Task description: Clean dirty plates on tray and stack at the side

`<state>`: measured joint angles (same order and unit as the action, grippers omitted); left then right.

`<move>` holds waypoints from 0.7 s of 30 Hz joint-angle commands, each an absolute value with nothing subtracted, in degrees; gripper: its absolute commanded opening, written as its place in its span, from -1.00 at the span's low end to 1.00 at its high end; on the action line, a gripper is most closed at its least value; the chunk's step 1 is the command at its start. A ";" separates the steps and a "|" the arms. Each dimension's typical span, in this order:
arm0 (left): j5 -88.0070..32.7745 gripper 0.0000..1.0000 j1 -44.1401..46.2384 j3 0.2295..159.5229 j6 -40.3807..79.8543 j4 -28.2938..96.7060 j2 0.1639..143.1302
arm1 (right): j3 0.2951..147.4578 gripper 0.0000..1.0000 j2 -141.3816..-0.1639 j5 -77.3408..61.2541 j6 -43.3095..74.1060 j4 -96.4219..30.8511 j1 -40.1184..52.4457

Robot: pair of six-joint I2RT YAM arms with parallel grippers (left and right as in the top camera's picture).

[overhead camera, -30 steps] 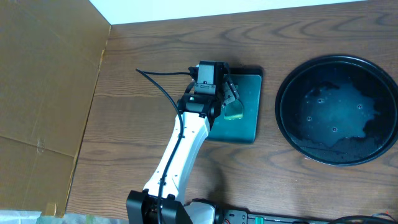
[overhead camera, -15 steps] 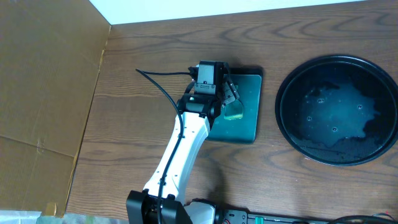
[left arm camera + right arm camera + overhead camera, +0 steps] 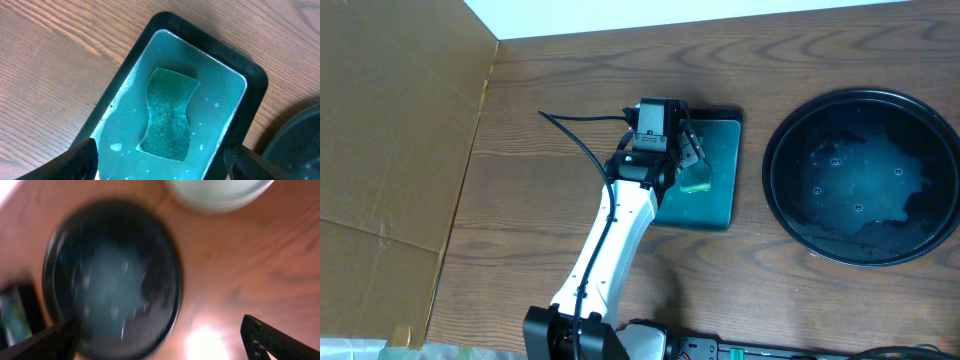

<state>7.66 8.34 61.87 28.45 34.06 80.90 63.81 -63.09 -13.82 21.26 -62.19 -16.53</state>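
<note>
Black round tray bare of plates, blurred white plate just beyond its rim; right gripper spread wide and empty, left gripper likewise open over the sponge in the teal tray; advise raising the right gripper straight up, clear of the plate.

Right gripper newly opened, fingers wide at the lower corners, wrist view motion-blurred, tray at 9 o'clock.
</note>
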 commanded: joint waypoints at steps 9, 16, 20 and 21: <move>8.19 0.63 8.05 62.81 28.10 34.04 81.08 | 62.48 0.99 -62.15 -16.69 20.93 -71.26 -11.20; 8.16 0.63 8.05 62.81 28.10 34.04 81.08 | 62.48 0.99 -62.15 -15.22 18.74 -71.33 -11.20; 8.19 0.63 8.05 62.81 28.10 34.04 81.08 | 62.43 0.98 -62.15 -15.29 18.57 -71.09 -11.05; 8.16 0.64 8.05 62.81 28.10 34.04 81.08 | 62.37 0.98 -62.15 -15.29 18.55 -70.81 -10.87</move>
